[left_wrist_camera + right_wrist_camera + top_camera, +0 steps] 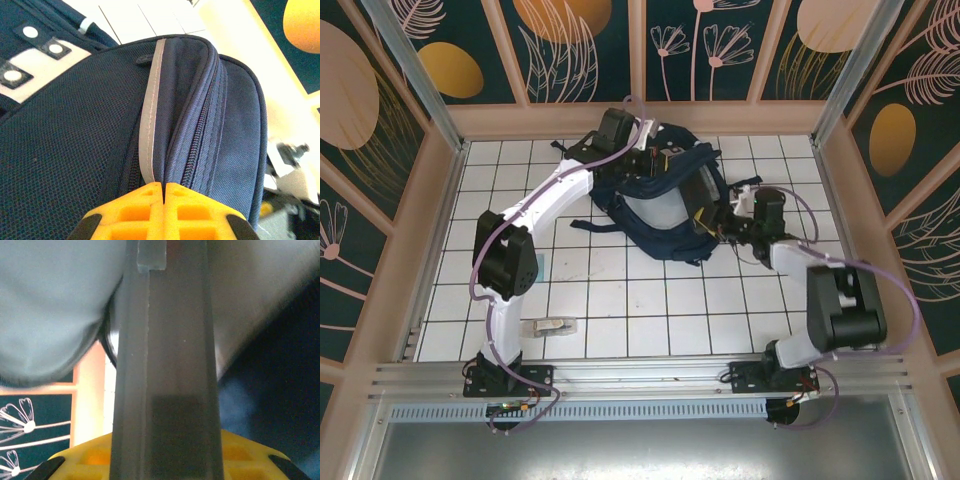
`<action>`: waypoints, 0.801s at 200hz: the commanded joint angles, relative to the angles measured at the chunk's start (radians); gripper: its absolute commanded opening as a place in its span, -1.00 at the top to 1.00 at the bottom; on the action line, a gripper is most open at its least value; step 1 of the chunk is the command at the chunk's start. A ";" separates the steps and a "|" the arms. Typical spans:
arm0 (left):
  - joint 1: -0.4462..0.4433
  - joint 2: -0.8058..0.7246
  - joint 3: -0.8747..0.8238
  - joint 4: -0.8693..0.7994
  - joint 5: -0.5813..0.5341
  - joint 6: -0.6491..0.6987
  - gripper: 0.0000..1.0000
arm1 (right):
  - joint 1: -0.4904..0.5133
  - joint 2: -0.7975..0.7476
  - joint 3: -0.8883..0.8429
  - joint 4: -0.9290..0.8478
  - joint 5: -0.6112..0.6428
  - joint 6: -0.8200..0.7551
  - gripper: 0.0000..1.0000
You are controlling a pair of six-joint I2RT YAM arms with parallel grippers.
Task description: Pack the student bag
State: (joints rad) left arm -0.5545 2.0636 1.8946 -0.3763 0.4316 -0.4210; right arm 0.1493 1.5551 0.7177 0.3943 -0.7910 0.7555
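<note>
The student bag (pixel 620 195) lies at the far middle of the table (pixel 620 310). The left end effector (pixel 163 186) is closed tight at the bag's reflective stripe (pixel 150 115); the right end effector (pixel 165 440) clamps a grey bar (pixel 170 355)

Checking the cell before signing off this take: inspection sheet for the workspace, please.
Surface: white tiled table.
Job's things: student bag, navy with a grey stripe, lying at the far centre between both grippers.
Clutter: small clear packet on the tiles near the left arm's base.
Grippers: left gripper shut, pinching the bag's fabric by the zipper; right gripper closed on a thick dark grey box-like object.
Cables: purple cables looped along both arms; no snag seen.
Surroundings: floral wall panels, aluminium frame rail at the near edge.
</note>
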 commanded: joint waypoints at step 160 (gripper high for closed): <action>-0.038 -0.138 -0.171 0.085 -0.221 0.043 0.09 | 0.119 0.569 0.516 0.407 0.066 0.521 0.57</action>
State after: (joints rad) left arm -0.5682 1.9640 1.7222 -0.1898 0.4282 -0.4908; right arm 0.2668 2.1773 1.2415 0.7589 -0.8017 1.2968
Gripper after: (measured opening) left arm 0.384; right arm 0.299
